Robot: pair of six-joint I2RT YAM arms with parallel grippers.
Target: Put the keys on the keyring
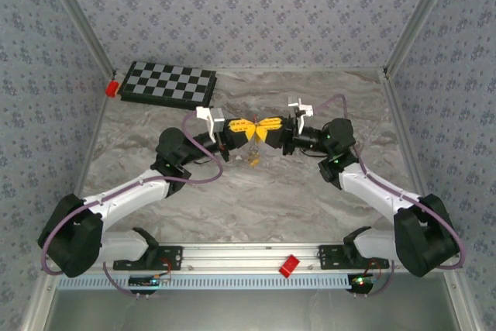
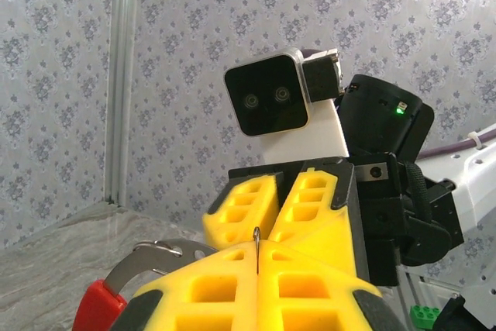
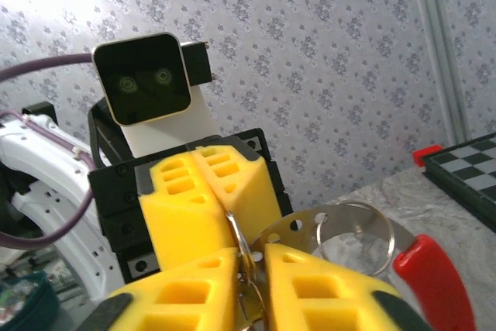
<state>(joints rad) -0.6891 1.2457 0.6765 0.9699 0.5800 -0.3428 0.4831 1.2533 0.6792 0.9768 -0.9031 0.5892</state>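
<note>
My two grippers meet tip to tip above the middle of the table. The left gripper (image 1: 249, 129) (image 2: 257, 249) is shut on a thin grey wire of the keyring (image 2: 257, 239). The right gripper (image 1: 264, 131) (image 3: 249, 260) faces it, jaws nearly together on the same metal loop. A flat metal arc with holes (image 3: 326, 217) (image 2: 151, 257) and a red sleeve (image 3: 434, 277) (image 2: 101, 308) hang off to the side. A small yellowish thing (image 1: 253, 160) just below the grippers may be the keys, too small to tell.
A chessboard (image 1: 168, 84) lies at the back left with a red block (image 1: 112, 87) at its corner. Another red block (image 1: 289, 265) sits on the front rail. Patterned walls enclose the marble table (image 1: 310, 199).
</note>
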